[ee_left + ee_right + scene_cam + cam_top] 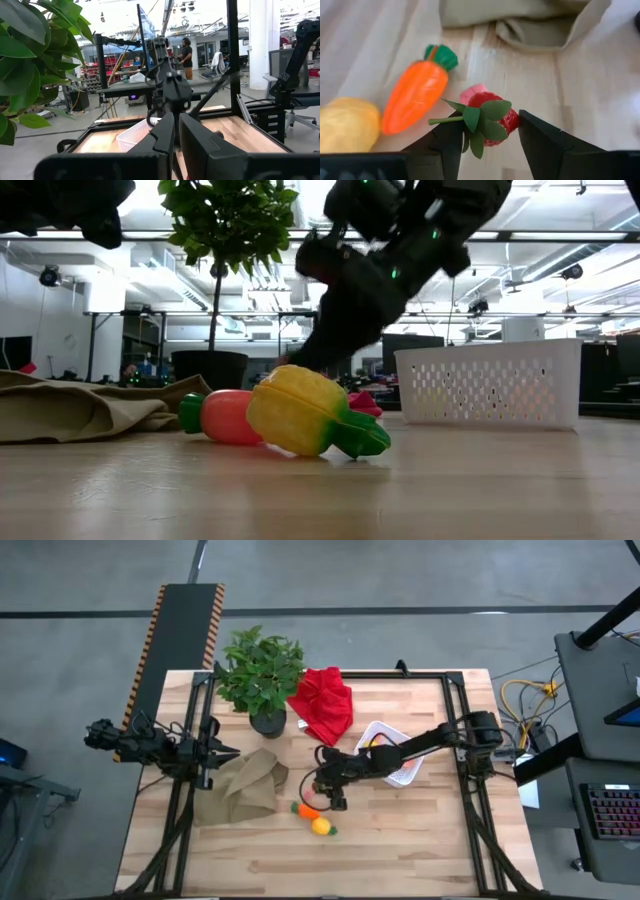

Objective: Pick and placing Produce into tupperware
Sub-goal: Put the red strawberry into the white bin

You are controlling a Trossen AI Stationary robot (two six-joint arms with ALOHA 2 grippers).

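My right gripper (487, 127) is shut on a red toy strawberry (492, 116) with a green leafy cap, near the table's middle (325, 792). Just to the near side of it, an orange carrot (416, 96) and a yellow fruit (345, 125) lie on their sides on the wood, and a pink piece (471, 92) shows behind the strawberry. The white tupperware (392, 753) stands to the right of the gripper, under my right arm. My left gripper (228, 752) waits shut at the table's left, above the tan cloth (240, 790). My right gripper pinches the strawberry's red body (509, 120) between its two fingers (540, 140), one on each side. The fingers slant down from the table's right side. The strawberry lies sideways in the hold, with its leafy cap and stem toward the wrist, and looks raised off the wood.
A potted leafy plant (262, 675) and a crumpled red cloth (322, 705) stand at the table's far side. The tan cloth lies close to the carrot on the left. Bare wood stretches along the near edge (330, 865). A black frame runs along the table's left, far and right sides.
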